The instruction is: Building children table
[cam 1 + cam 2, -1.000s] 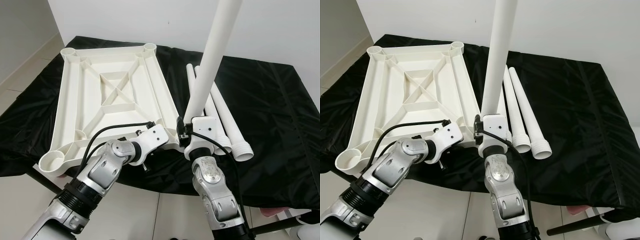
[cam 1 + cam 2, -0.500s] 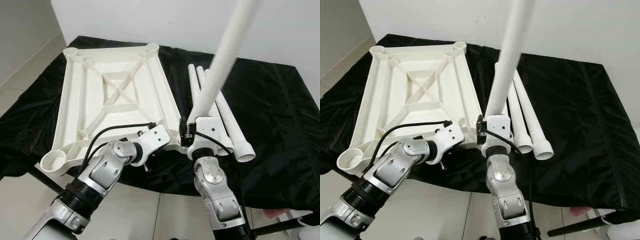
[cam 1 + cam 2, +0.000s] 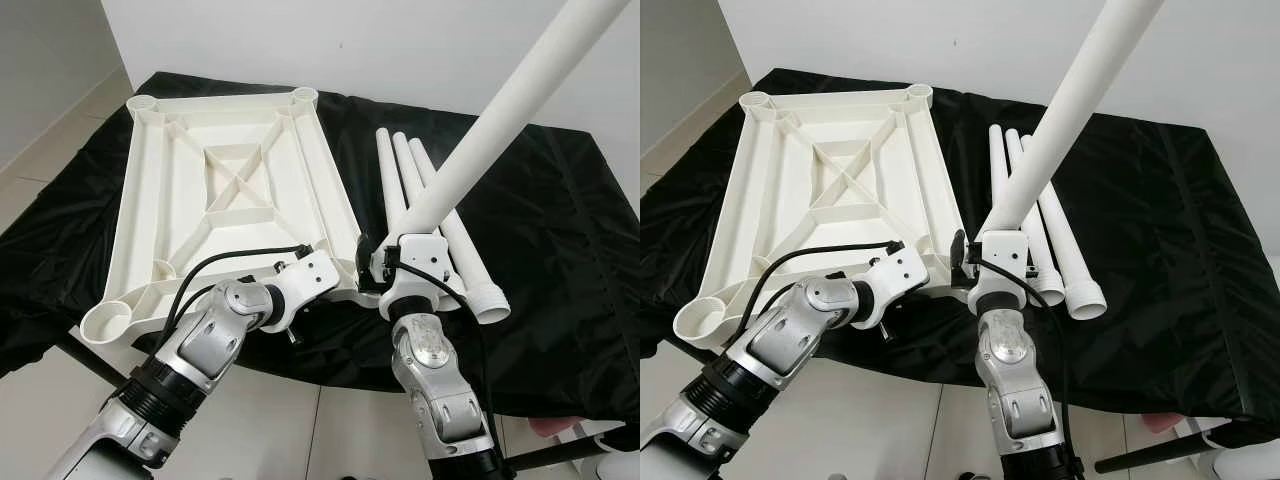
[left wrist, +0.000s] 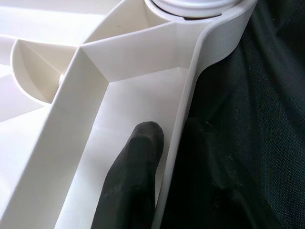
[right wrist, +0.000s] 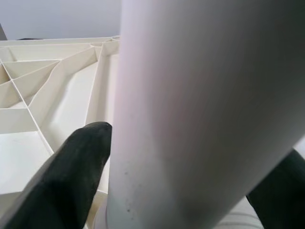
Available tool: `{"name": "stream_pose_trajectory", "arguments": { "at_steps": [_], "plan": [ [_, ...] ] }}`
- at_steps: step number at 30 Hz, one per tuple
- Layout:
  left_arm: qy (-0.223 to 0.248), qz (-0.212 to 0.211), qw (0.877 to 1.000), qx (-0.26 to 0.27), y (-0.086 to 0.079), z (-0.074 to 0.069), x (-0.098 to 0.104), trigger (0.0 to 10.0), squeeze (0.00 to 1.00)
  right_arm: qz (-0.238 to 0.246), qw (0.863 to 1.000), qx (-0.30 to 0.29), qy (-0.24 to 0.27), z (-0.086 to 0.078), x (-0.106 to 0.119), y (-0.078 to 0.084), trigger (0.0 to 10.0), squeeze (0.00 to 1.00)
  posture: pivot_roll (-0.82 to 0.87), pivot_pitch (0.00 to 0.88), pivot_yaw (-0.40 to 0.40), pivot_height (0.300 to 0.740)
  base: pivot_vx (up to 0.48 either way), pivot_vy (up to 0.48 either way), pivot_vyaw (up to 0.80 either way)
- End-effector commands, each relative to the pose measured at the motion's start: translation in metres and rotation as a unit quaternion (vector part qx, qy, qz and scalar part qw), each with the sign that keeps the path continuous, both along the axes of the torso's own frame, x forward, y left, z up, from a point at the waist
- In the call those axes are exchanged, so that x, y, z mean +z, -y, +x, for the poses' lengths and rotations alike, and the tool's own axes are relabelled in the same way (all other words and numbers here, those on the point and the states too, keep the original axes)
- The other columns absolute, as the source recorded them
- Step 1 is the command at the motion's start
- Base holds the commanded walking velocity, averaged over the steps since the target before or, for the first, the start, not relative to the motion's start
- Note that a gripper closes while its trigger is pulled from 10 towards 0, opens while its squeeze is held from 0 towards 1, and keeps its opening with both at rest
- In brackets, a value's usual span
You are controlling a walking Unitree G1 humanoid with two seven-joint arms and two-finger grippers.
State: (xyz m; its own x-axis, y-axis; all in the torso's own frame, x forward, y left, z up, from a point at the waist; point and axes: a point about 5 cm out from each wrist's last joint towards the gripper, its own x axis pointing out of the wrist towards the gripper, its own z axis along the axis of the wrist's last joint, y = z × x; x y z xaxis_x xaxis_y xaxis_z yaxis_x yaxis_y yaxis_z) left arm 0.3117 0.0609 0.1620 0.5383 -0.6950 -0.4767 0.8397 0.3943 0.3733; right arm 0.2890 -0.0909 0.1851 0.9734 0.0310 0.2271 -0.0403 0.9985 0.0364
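The tabletop [image 3: 225,200] lies upside down on a black cloth [image 3: 540,270]. The right gripper [image 5: 181,191] clamps a tilted leg [image 3: 490,125] at its near corner. The left wrist view shows the left gripper [image 4: 174,157] pinching the rim.

Smooth white plastic tabletop [image 3: 230,200] and legs [image 3: 440,230] lie on crinkled, faintly shiny black cloth [image 3: 560,250].

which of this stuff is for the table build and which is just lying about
For the build:
- tabletop, upside down, rim pinched by left gripper
- leg, tilted, held by right gripper at the near corner socket
- three spare legs lying beside it

Lying about:
- black cloth under everything
- pink thing on the floor, too cut off to identify
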Motion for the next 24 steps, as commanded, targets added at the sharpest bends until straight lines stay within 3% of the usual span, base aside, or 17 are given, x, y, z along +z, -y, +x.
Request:
{"name": "stream_pose_trajectory", "arguments": {
  "at_steps": [1,2,9,10,12,13,19,21,22,24],
  "plan": [
    [-0.008,0.003,0.999,-0.033,0.0080,-0.0060,-0.0014,10.0,0.00,0.026,1.000,0.018,0.003,-0.0023,0.0019,-0.0074,2.2,0.00,-0.09,0.141,-0.015,0.740,0.000,0.000,0.00],
    [-0.008,0.003,0.999,-0.033,0.0080,-0.0062,-0.0013,10.0,0.00,0.027,0.999,0.020,0.005,-0.0025,0.0024,-0.0072,0.0,0.00,-0.09,0.141,-0.015,0.740,0.000,0.000,0.00],
    [-0.007,0.002,0.999,-0.033,0.0088,-0.0059,-0.0012,10.0,0.00,0.021,1.000,0.012,0.007,-0.0008,0.0028,-0.0059,0.0,0.00,-0.09,0.132,-0.017,0.740,0.000,0.000,0.00],
    [-0.007,0.002,0.999,-0.033,0.0091,-0.0061,-0.0014,10.0,0.00,0.021,1.000,0.010,0.006,-0.0003,0.0023,-0.0055,2.9,0.00,-0.09,0.130,-0.016,0.740,0.000,0.000,0.00],
    [-0.007,0.002,0.999,-0.034,0.0093,-0.0063,-0.0016,10.0,0.00,0.021,1.000,0.010,0.005,0.0000,0.0020,-0.0053,2.6,0.00,-0.09,0.129,-0.016,0.740,0.000,0.000,0.00],
    [-0.007,0.002,0.999,-0.034,0.0094,-0.0064,-0.0017,10.0,0.00,0.021,1.000,0.011,0.005,0.0003,0.0018,-0.0049,0.0,0.00,-0.09,0.130,-0.015,0.740,0.000,0.000,0.00],
    [-0.008,0.002,0.999,-0.036,0.0100,-0.0071,-0.0018,10.0,0.00,0.020,1.000,0.014,0.006,0.0013,0.0016,-0.0040,0.0,0.00,-0.09,0.131,-0.014,0.740,0.000,0.000,0.00],
    [-0.008,0.002,0.999,-0.036,0.0101,-0.0071,-0.0018,10.0,0.00,0.020,1.000,0.014,0.005,0.0017,0.0014,-0.0037,0.5,0.00,-0.09,0.132,-0.014,0.740,0.000,0.000,0.00],
    [-0.008,0.002,0.999,-0.036,0.0100,-0.0068,-0.0015,10.0,0.00,0.012,1.000,0.015,0.003,0.0035,0.0011,-0.0028,10.0,0.00,-0.09,0.133,-0.013,0.740,0.000,0.000,0.00],
    [-0.008,0.002,0.999,-0.036,0.0100,-0.0067,-0.0013,10.0,0.00,0.010,1.000,0.016,0.002,0.0041,0.0011,-0.0026,10.0,0.00,-0.09,0.133,-0.013,0.740,0.000,0.000,0.00]
  ]
}}
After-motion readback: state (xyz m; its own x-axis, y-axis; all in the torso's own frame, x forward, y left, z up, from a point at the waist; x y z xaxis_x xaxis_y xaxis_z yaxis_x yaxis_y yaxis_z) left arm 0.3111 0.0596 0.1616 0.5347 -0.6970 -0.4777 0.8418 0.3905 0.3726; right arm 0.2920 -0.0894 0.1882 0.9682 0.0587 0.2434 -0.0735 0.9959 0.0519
